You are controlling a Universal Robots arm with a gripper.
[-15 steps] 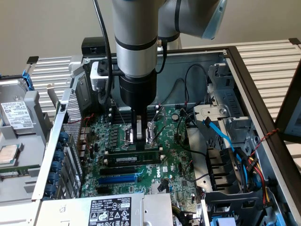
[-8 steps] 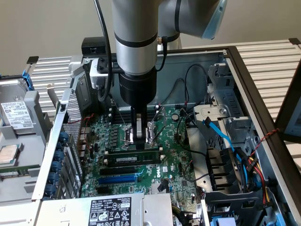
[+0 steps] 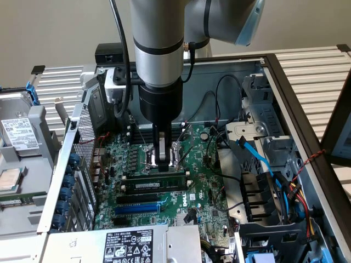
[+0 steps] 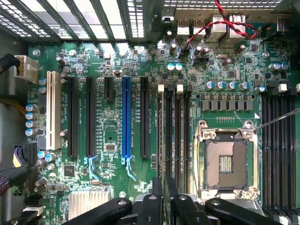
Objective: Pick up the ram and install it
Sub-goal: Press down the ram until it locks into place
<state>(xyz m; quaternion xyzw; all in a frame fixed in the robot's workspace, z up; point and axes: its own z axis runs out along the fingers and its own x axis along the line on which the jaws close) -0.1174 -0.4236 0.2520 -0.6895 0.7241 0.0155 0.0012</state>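
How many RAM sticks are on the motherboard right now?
1: the ram, standing along the memory slots directly under the gripper. Others may hide behind the arm.

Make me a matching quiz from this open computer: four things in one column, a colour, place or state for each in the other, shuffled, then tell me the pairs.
Things:
1. ram
2. CPU socket
3. flat data cable
4. hard drive

Descriptions:
A. light blue
B. outside the computer case, at the exterior view's left
C. green, among the black memory slots
D. uncovered, no chip in it

Pairs: 1-C, 2-D, 3-A, 4-B
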